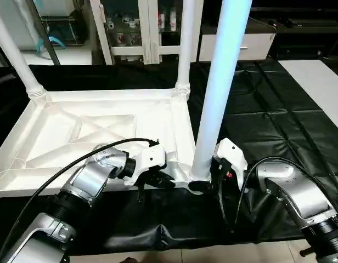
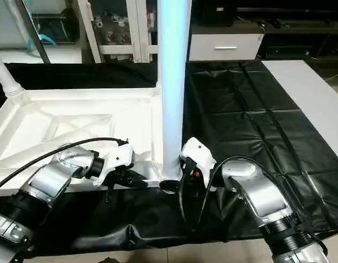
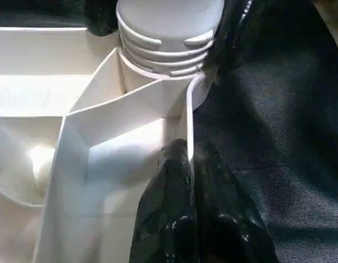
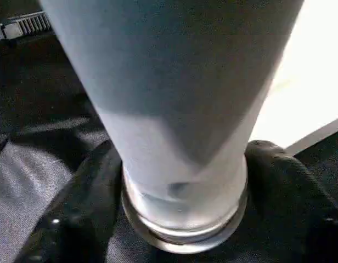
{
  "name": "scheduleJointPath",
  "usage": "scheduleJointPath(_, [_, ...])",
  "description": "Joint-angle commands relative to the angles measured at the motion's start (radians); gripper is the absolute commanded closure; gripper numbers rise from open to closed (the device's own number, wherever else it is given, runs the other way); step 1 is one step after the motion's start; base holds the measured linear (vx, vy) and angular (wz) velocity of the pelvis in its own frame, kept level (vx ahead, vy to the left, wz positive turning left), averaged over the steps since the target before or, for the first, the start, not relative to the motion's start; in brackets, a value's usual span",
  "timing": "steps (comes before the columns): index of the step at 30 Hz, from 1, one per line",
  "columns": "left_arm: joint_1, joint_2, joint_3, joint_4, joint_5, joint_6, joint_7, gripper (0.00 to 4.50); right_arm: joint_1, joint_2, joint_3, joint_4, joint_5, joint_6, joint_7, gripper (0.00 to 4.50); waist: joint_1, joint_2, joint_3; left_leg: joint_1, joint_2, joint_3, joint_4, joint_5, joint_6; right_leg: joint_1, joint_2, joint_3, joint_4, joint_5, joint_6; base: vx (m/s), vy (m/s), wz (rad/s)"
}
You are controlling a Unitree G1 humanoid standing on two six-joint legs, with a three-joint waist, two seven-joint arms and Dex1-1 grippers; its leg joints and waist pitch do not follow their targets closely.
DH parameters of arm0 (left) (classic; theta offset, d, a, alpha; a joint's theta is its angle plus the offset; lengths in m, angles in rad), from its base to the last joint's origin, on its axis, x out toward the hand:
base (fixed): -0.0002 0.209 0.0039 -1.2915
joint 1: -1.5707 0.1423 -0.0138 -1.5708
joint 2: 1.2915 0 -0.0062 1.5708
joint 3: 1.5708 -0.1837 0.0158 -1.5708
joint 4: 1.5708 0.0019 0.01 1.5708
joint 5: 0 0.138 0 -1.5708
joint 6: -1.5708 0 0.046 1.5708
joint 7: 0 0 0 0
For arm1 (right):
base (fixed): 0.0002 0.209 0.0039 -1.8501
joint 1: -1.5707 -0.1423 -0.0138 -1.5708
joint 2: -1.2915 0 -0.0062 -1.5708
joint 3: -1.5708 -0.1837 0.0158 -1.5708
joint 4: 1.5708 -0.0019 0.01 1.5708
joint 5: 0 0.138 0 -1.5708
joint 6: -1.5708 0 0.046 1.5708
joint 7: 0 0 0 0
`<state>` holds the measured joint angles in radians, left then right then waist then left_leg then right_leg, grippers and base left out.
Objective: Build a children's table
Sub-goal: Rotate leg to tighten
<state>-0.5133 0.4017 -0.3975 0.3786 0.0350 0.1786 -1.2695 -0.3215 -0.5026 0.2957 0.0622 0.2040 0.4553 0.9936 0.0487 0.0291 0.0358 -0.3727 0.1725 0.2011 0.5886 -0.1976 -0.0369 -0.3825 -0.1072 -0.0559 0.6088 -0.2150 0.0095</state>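
Black-covered desk [image 1: 279, 126] carried the upturned tabletop [image 1: 75, 131] with three legs standing, left gripper [image 3: 188, 164] clamped on its rim, right gripper [image 4: 182, 181] straddling the near-corner leg [image 1: 218, 93].

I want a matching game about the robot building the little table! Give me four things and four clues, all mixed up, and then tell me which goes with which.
Things:
1. tabletop
2. near leg
3. left gripper
4. right gripper

Clues:
A. pinching a thin white wall
B. lying upside down on the black cover
C. one finger on each side of the tube's base
D. standing upright in a corner socket

Pairs: 1-B, 2-D, 3-A, 4-C
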Motion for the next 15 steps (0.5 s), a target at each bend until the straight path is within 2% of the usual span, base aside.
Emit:
scheduleJointPath(1, [0.023, 0.008, -0.047, -0.002, 0.02, 0.012, -0.02, 4.5, -0.016, -0.001, 0.01, 0.01, -0.008, -0.002, 0.004, 1.37, -0.003, -0.007, -0.051, 0.016, 0.06, -0.024, -0.069, -0.151, 0.054, 0.037, -0.045, 0.042, -0.061, -0.026, -0.274, 0.0, 0.0, 0.0])
scheduleJointPath(2, [0.023, 0.008, -0.048, -0.002, 0.02, 0.014, -0.02, 4.5, -0.016, 0.001, 0.011, 0.011, -0.009, -0.002, 0.004, 1.55, -0.003, -0.007, -0.052, 0.017, 0.06, -0.025, -0.069, -0.151, 0.055, 0.037, -0.045, 0.042, -0.06, -0.026, -0.275, 0.0, 0.0, 0.0])
scheduleJointPath(8, [0.025, 0.002, -0.052, 0.002, 0.021, 0.022, -0.017, 4.5, -0.013, 0.04, -0.004, 0.041, -0.013, 0.005, -0.055, 1.75, -0.008, -0.004, -0.049, 0.017, 0.06, -0.025, -0.071, -0.174, 0.046, 0.035, -0.044, 0.041, -0.063, -0.05, -0.278, 0.0, 0.0, 0.0])
scheduleJointPath(11, [0.019, -0.019, -0.044, 0.024, 0.026, 0.022, 0.021, 4.5, -0.017, 0.105, -0.038, 0.083, -0.024, 0.002, -0.155, 1.78, -0.015, -0.002, -0.044, 0.017, 0.059, -0.028, -0.078, -0.238, 0.016, 0.033, -0.046, 0.042, -0.072, -0.143, -0.262, 0.0, 0.0, 0.0])
scheduleJointPath(12, [0.019, -0.019, -0.044, 0.024, 0.026, 0.022, 0.021, 4.5, -0.017, 0.105, -0.038, 0.083, -0.024, 0.002, -0.155, 1.78, -0.021, -0.004, -0.041, 0.017, 0.058, -0.029, -0.082, -0.275, -0.001, 0.032, -0.044, 0.042, -0.077, -0.201, -0.247, 0.0, 0.0, 0.0])
scheduleJointPath(13, [0.012, -0.041, -0.035, 0.045, 0.029, 0.022, 0.058, 4.5, -0.019, 0.145, -0.056, 0.107, -0.028, -0.009, -0.211, 1.78, -0.024, -0.004, -0.041, 0.017, 0.058, -0.033, -0.084, -0.304, -0.013, 0.032, -0.046, 0.042, -0.082, -0.256, -0.228, 0.0, 0.0, 0.0])
scheduleJointPath(14, [0.001, -0.068, -0.024, 0.071, 0.035, 0.022, 0.105, 4.5, -0.023, 0.187, -0.073, 0.134, -0.031, -0.022, -0.27, 1.78, -0.026, -0.003, -0.04, 0.018, 0.058, -0.032, -0.085, -0.316, -0.019, 0.029, -0.045, 0.043, -0.083, -0.276, -0.22, 0.0, 0.0, 0.0])
scheduleJointPath(15, [-0.013, -0.099, -0.012, 0.103, 0.042, 0.026, 0.163, 4.5, -0.028, 0.234, -0.092, 0.166, -0.036, -0.041, -0.338, 1.78, -0.029, -0.003, -0.038, 0.024, 0.056, -0.032, -0.084, -0.352, -0.036, 0.019, -0.047, 0.044, -0.091, -0.331, -0.207, 0.0, 0.0, 0.0])
